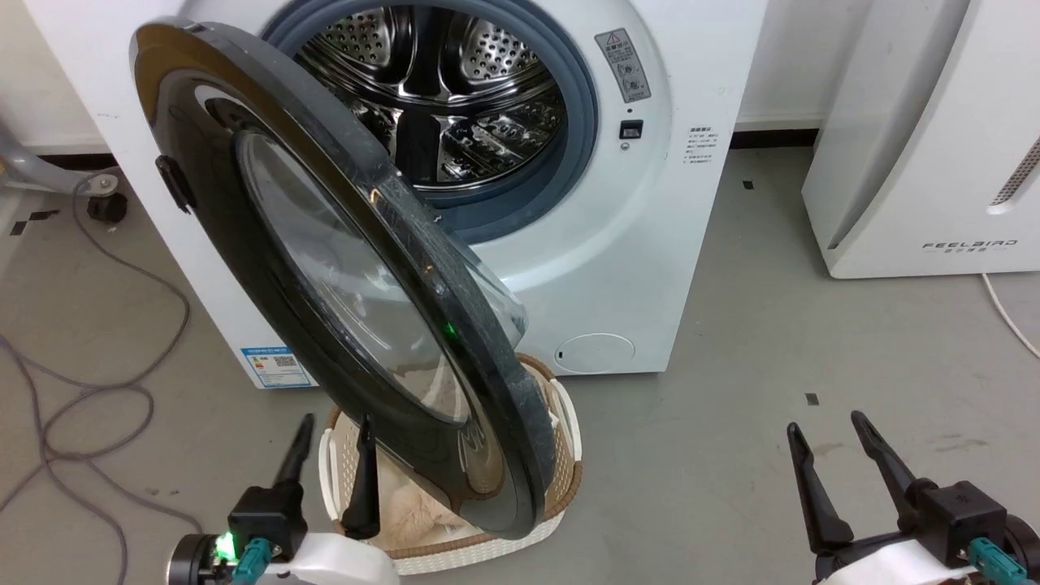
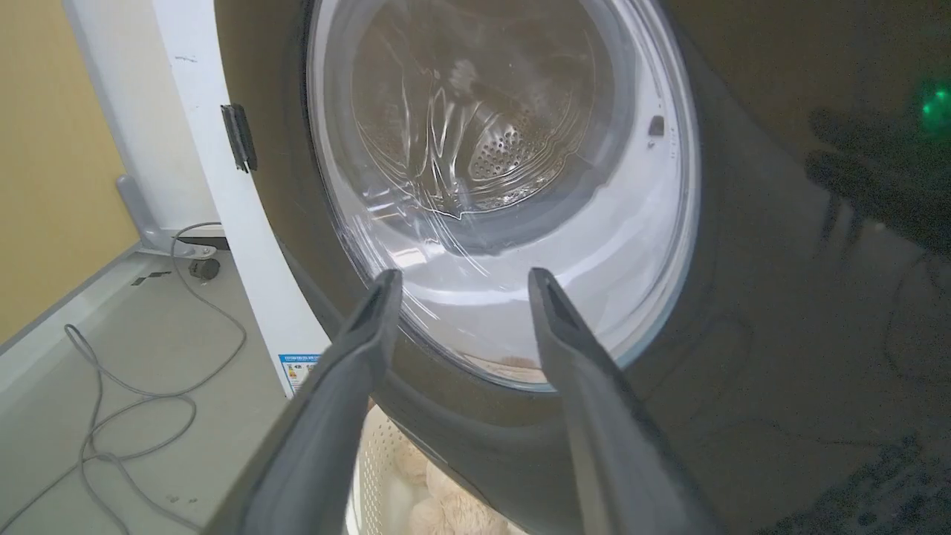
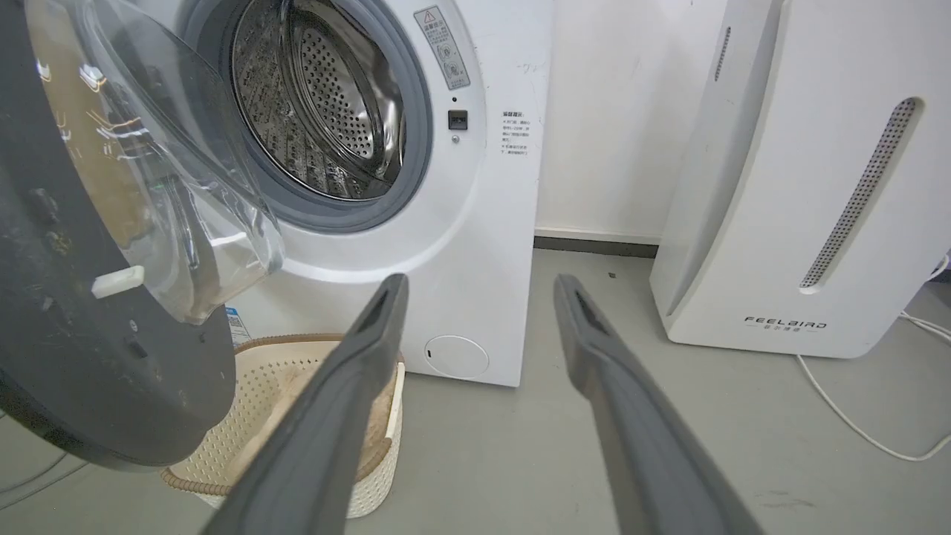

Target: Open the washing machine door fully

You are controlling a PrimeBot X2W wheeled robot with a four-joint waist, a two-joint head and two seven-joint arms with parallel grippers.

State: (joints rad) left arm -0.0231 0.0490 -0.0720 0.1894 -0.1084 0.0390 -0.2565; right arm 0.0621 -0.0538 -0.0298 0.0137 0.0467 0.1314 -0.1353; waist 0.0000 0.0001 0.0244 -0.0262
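The washing machine point(image 1: 617, 268) is a white front-loader with its grey-gasketed steel drum mouth point(image 1: 455, 97) exposed. The washing machine door point(image 1: 268, 268) hangs partly swung out on its left hinge, glossy black rim and clear glass bowl facing lower left, its free edge point(image 1: 496, 357) toward me. My left gripper point(image 1: 333, 426) stands open just in front of the door's lower rim, empty. In the left wrist view its fingertips point(image 2: 386, 286) frame the door glass point(image 2: 505, 171) close ahead. My right gripper point(image 1: 825, 426) is open and empty over the floor to the right. The right wrist view shows the door's matte back point(image 3: 82, 357).
A cream perforated basket point(image 1: 569, 422) holding soft plush things sits on the floor under the door. A white FEELBIRD appliance point(image 1: 934, 146) stands to the right. Grey cables point(image 1: 97, 406) loop on the floor at left, a white cord point(image 1: 1007, 313) at right.
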